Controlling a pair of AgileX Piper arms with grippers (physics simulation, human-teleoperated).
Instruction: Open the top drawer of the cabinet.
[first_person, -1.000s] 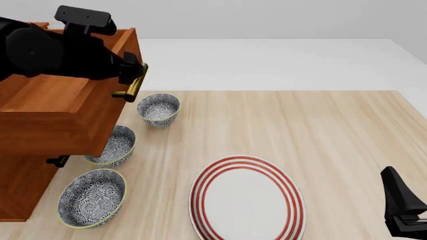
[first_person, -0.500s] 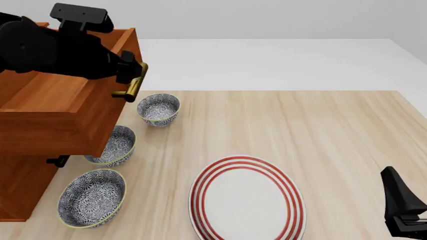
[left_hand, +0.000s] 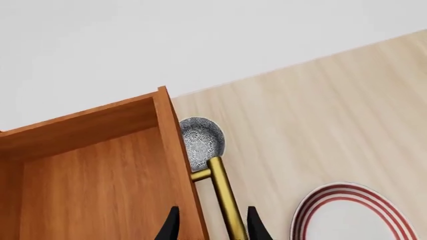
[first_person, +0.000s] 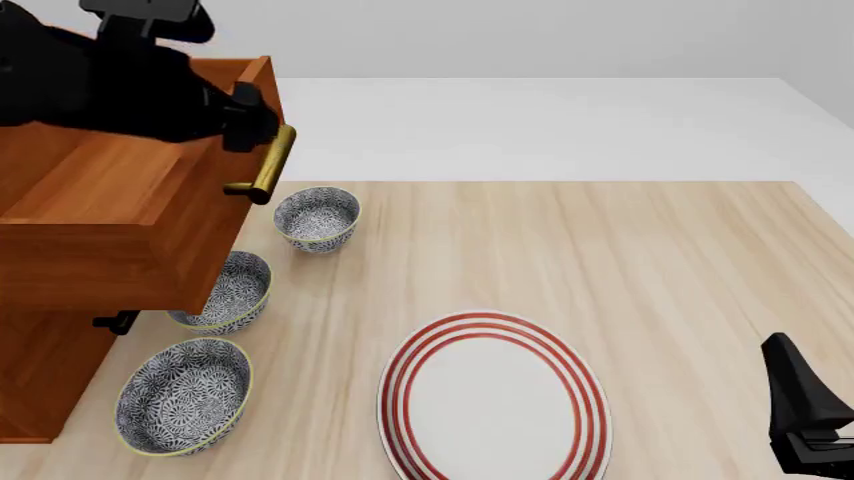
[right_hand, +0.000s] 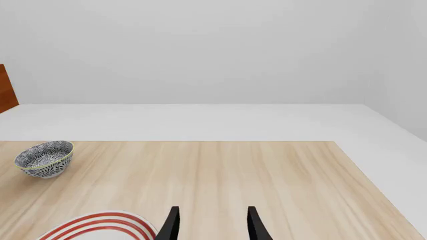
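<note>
The left tool (left_hand: 210, 231), fingers parted with the brass bar handle (left_hand: 223, 197) between them, sits at the far left above the reddish-brown wooden top drawer (first_person: 120, 215), which juts rightward from the boxy wooden cabinet (first_person: 40, 370). The handle runs near-to-far. The right tool (right_hand: 210, 225), parted and empty, is well apart at near right.

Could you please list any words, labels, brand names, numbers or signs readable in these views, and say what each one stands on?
None: no view shows any readable text.
The reddish-brown wooden cabinet and its pulled-out top drawer with the brass bar handle are bare.
The blue-and-white patterned bowls carry ornament only, and the white plate with red rings has only rings.
</note>
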